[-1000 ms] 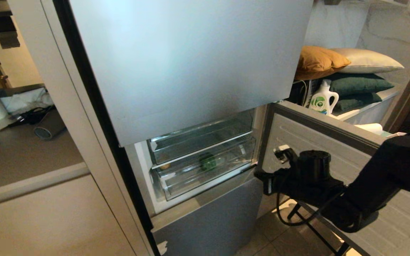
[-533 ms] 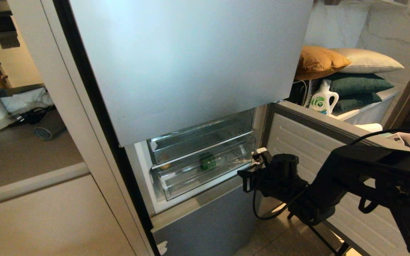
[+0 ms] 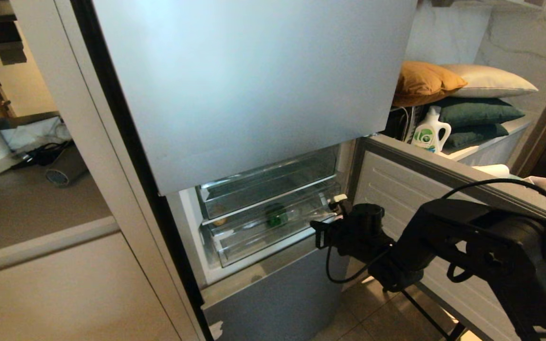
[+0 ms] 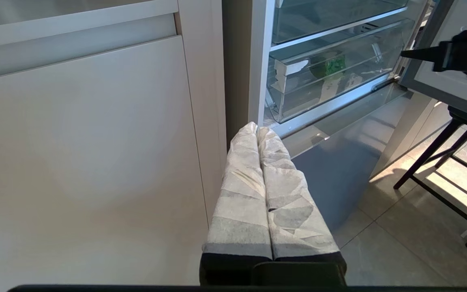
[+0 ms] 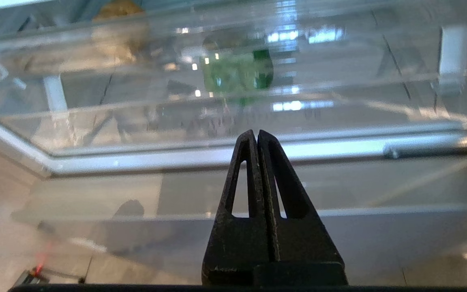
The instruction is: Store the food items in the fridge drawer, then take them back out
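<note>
Home kitchen: fridge; beige cabinets; cushions.

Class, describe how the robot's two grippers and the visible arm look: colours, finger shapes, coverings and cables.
The right gripper has plain black tapered fingers with long triangular cut-outs. The left gripper has black-based fingers wrapped in crinkled white tape. The right arm is bulky matte black, with a black cable looping over it.
</note>
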